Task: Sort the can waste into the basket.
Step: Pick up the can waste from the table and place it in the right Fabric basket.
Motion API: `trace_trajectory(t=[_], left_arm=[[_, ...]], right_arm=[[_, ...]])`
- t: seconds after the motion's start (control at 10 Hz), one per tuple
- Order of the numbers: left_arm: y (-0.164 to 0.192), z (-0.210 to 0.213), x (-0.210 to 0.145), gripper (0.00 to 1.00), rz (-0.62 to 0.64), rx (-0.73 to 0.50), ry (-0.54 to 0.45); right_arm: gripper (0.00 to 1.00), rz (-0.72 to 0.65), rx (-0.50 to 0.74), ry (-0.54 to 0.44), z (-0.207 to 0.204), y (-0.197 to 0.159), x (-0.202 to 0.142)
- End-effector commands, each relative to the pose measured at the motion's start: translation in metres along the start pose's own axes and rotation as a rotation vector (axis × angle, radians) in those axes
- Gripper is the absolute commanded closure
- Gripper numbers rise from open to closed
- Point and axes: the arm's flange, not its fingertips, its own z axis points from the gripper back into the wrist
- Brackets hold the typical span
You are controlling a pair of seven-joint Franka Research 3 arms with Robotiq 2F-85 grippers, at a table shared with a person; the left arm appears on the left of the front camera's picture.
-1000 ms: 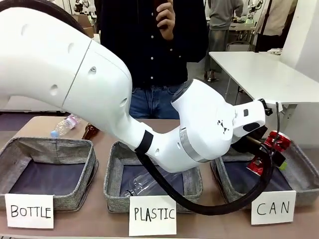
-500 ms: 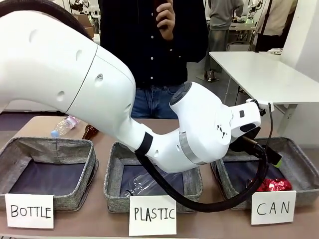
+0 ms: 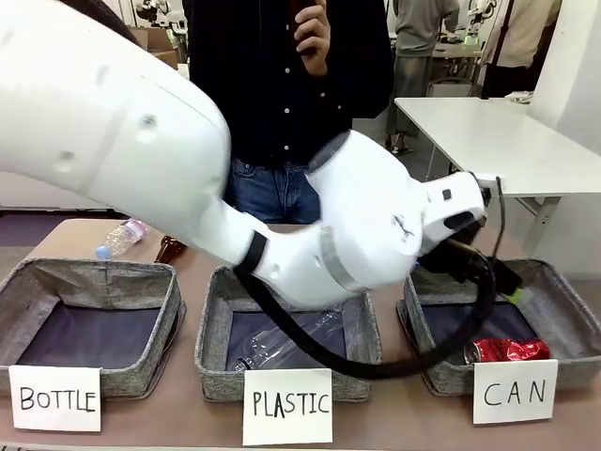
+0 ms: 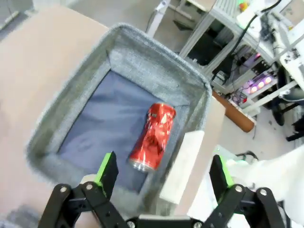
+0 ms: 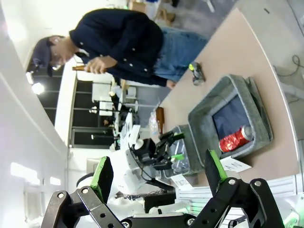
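The shiny red crushed can (image 3: 507, 349) lies on its side on the dark bottom of the grey CAN basket (image 3: 563, 310), near its front wall behind the "CAN" card (image 3: 515, 392). My left gripper (image 3: 507, 287) hovers open just above the basket's back left part. From the left wrist, the red can (image 4: 153, 137) lies free below my open gripper (image 4: 162, 173), inside the basket (image 4: 156, 61). A small dark can (image 5: 196, 72) lies on the table beyond the basket (image 5: 256, 111). My right gripper (image 5: 158, 173) is open and holds nothing, far from the table.
The PLASTIC bin (image 3: 216, 319) in the middle holds a clear bottle (image 3: 282, 349). The BOTTLE bin (image 3: 89, 272) is at the left. A clear plastic bottle (image 3: 122, 235) and a brown bottle (image 3: 169, 248) lie behind them. A person (image 3: 282, 85) stands at the far side.
My left gripper held the red can over the CAN basket, then let go. The can dropped and now lies at the basket's front. The gripper has risen slightly and drawn back left.
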Motion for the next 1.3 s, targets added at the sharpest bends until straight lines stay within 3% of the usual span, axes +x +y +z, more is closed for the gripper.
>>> trace_trajectory(t=[0.0,0.2,0.3,0.4,0.5,0.6,0.7,0.9,1.1,1.2], left_arm=[[-0.013,0.093,0.003,0.00,0.092,0.024,0.091],[-0.011,0.192,-0.021,0.00,0.185,-0.053,0.092],[0.000,0.243,-0.043,0.00,0.260,-0.003,0.045],[0.015,0.298,-0.075,0.00,0.358,-0.067,0.017],[0.031,0.340,-0.105,0.00,0.467,0.020,-0.064],[0.046,0.377,-0.137,0.00,0.543,-0.043,-0.099],[0.066,0.408,-0.170,0.00,0.636,-0.036,-0.182],[0.119,0.458,-0.236,0.00,0.794,-0.211,-0.382],[0.168,0.477,-0.283,0.00,0.923,-0.337,-0.639],[0.142,0.495,-0.209,0.00,0.822,-0.181,-0.385]], right_arm=[[0.00,0.019,0.136,0.031,0.034,0.025,0.010],[0.00,0.009,0.142,0.168,-0.019,0.040,-0.002],[0.00,0.014,0.147,0.255,-0.055,0.051,-0.017],[0.00,0.046,0.127,0.343,-0.097,0.065,-0.040],[0.00,0.073,0.126,0.421,-0.134,0.081,-0.063],[0.00,0.085,0.132,0.506,-0.173,0.095,-0.086],[0.00,0.111,0.107,0.605,-0.207,0.107,-0.112],[0.00,0.021,0.146,0.778,-0.255,0.122,-0.169],[0.00,-0.115,0.068,0.837,-0.280,0.107,-0.191],[0.00,-0.186,0.017,0.805,-0.287,0.101,-0.184]])
